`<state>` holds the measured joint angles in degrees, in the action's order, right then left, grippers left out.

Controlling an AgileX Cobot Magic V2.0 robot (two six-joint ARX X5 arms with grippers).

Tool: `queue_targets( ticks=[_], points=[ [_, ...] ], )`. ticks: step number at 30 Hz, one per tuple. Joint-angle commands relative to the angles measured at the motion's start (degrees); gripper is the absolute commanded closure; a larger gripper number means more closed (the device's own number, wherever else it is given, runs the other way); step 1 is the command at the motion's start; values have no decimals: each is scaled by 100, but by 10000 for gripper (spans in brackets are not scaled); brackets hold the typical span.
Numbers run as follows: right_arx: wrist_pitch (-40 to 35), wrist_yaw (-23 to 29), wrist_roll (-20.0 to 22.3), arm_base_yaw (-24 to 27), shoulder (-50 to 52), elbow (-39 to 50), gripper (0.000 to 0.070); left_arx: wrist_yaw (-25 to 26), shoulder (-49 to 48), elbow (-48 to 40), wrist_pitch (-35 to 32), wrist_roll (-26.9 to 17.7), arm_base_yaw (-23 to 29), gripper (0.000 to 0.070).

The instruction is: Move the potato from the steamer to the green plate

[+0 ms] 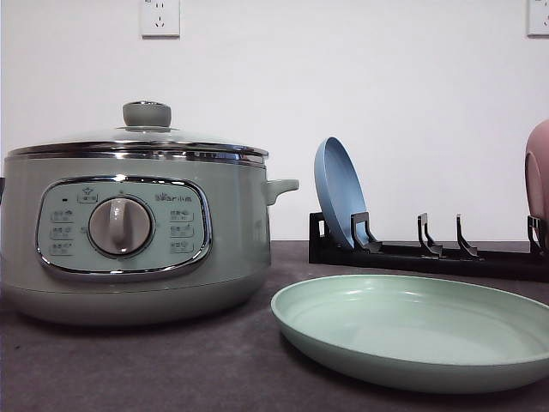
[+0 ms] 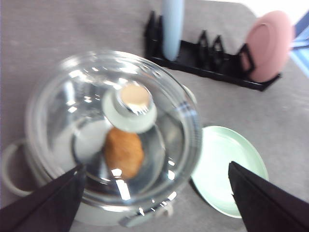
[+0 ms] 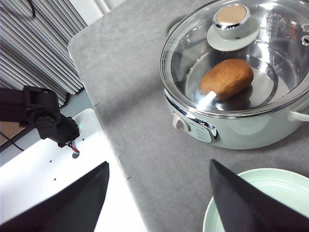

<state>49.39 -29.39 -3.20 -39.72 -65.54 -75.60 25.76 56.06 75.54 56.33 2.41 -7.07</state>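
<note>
Potato (image 3: 226,78), the oval orange-brown one w/ smooth skin, lies on the shiny metal floor inside the steamer (image 1: 129,236), a large round pale grey-green electric pot w/ chrome rim, a dial and a button panel on the front. It is seen through the round glass lid (image 3: 270,53), which is closed on the pot; the lid knob (image 3: 232,17), pale w/ a tan top, stands approx. over the middle, a little beside the potato.

Just beside the steamer on the grey bench (image 1: 129,369) is the wide shallow pale mint-green plate (image 1: 412,330), lying flat, nothing on it. It is near the pot but I cannot tell if they touch. Behind it stands a black dish rack (image 1: 429,253) w/ a blue plate (image 1: 339,193) upright in one slot and a pink plate (image 2: 268,46) at the other end.

Left hand (image 2: 154,203): two dark fingers apart wide, holding nothing, above the lid, w/ potato and knob between them in its own view. Right hand (image 3: 159,198): fingers also wide apart, holding nothing, above the bench edge near the pot front and the green plate.

Progress, in my judgement: nothing is done yet. Lid is on, potato is not taken, plate waits. Left to do: lift the lid by the knob, prob. w/ one hand, take the potato out w/ the other, put it on the green plate.
</note>
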Motion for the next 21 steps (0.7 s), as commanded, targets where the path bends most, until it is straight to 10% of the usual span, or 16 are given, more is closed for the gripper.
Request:
queue_targets(
  ticks=[1,21],
  points=[
    [20,-16,93,-48,-66,-100,289,-162,363,505,119,-79,-110,99],
    [203,4,220,-48,-66,-100,289,-1794,3182,2267,744,-253,-1462,104]
  ],
)
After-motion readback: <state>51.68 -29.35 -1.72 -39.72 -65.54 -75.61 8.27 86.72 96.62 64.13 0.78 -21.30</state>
